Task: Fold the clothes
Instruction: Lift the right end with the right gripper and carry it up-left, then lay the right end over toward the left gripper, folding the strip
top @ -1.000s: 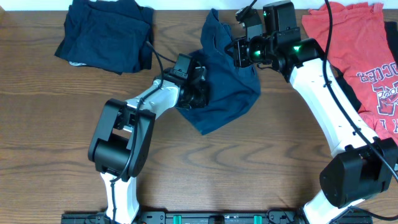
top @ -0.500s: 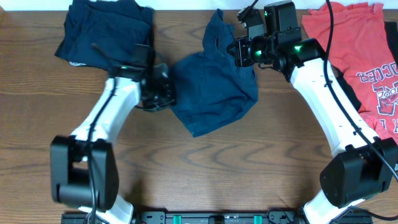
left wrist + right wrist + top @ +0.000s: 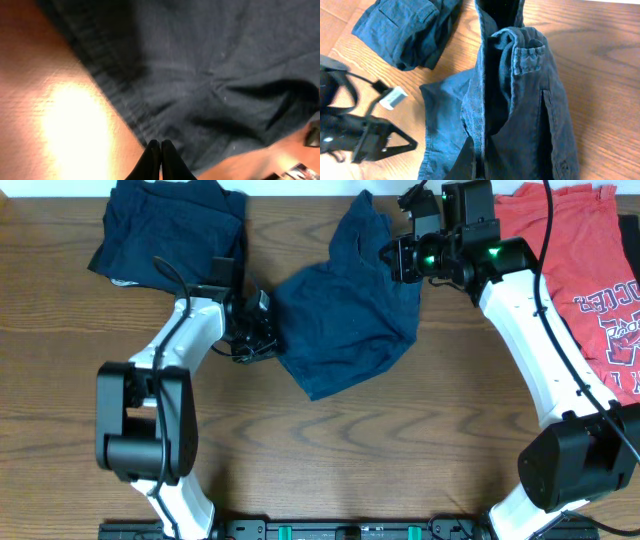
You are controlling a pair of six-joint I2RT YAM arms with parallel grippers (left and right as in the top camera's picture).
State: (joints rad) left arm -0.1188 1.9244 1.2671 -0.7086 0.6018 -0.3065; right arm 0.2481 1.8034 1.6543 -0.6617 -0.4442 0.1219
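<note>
well, from above, the dark blue cloth [image 3: 345, 320] lies bunched in the middle of the table [image 3: 400, 460], a bit to the far side. the left claw [image 3: 258, 336] sits right at the cloth's left edge. the right claw [image 3: 400, 258] is at the cloth's far right part, and the cloth is pulled up there. a folded blue pile [image 3: 170, 235] lies in the far left corner and a red shirt [image 3: 580, 260] is spread at the far right

from the left wrist, it is blurry. the left claw [image 3: 160, 150] has its fingers pressed together right at the edge of the cloth [image 3: 210, 75], but i cannot tell if any cloth is pinched between them

from the right wrist, the right claw [image 3: 476, 162] is clamped on a folded edge of the cloth [image 3: 520, 100], which hangs down from it to the table
</note>
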